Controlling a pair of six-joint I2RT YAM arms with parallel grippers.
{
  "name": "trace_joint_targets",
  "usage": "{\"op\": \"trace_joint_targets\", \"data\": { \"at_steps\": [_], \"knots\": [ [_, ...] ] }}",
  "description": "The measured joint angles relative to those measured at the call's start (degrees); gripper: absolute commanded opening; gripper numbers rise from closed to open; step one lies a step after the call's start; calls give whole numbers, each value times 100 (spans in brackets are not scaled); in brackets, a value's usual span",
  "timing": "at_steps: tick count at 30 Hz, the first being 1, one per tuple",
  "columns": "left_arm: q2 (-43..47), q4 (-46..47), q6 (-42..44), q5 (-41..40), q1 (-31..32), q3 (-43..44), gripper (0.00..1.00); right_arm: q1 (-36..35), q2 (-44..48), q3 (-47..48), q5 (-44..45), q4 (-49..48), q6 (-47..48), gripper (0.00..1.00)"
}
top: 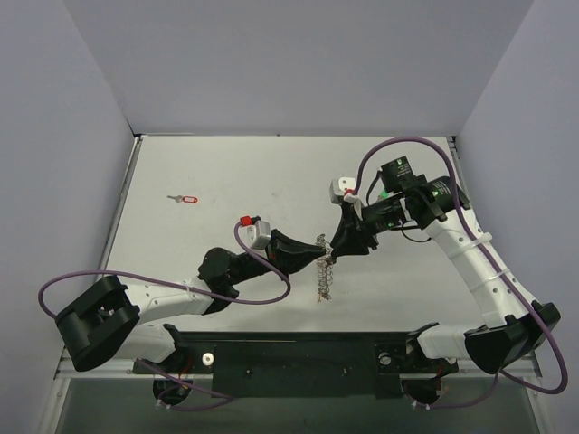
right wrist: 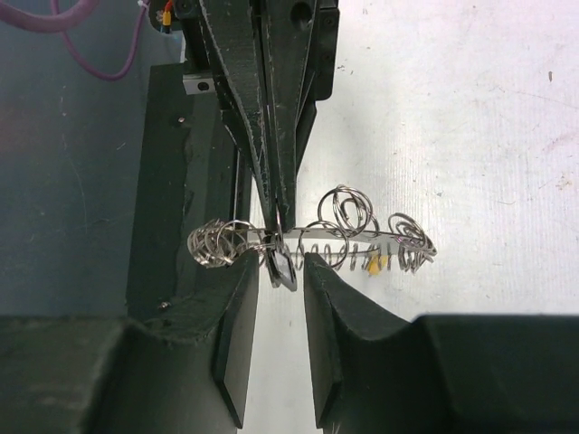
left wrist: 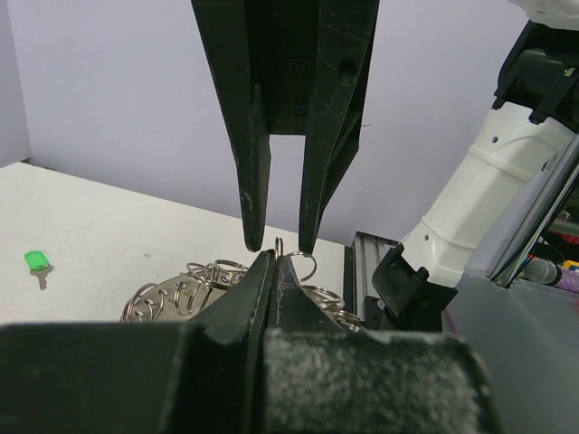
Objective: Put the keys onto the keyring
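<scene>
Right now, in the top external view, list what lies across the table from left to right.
red-headed key → left gripper → keyring → right gripper

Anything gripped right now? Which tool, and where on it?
Left tool is shut on the keyring, pinching its main wire between the loop clusters. Right tool straddles a loop there, jaws apart, not visibly clamped.
</scene>
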State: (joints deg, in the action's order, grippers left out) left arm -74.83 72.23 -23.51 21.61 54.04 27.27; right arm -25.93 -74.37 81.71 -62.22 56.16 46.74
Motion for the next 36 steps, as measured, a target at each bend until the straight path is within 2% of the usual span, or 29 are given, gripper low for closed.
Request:
{"op": "trace_joint_targets", "data": {
  "at_steps": [7,14,19,31,36],
  "knots": [
    [9,0,15,-20,48,0,0,-63,-2,-151,33,-243,-227,19],
    [17,-2,22,-28,63,0,0,-155,-4,-221,28,-308,-328,11],
    [17,-2,24,-48,63,0,0,-190,-4,-223,9,-321,-334,0],
    [17,-4,17,-98,68,0,0,-192,-4,-223,48,-365,-629,0],
    [33,-28,20,-166,68,-2,18,-192,-4,-221,140,-455,-896,0]
  ]
}}
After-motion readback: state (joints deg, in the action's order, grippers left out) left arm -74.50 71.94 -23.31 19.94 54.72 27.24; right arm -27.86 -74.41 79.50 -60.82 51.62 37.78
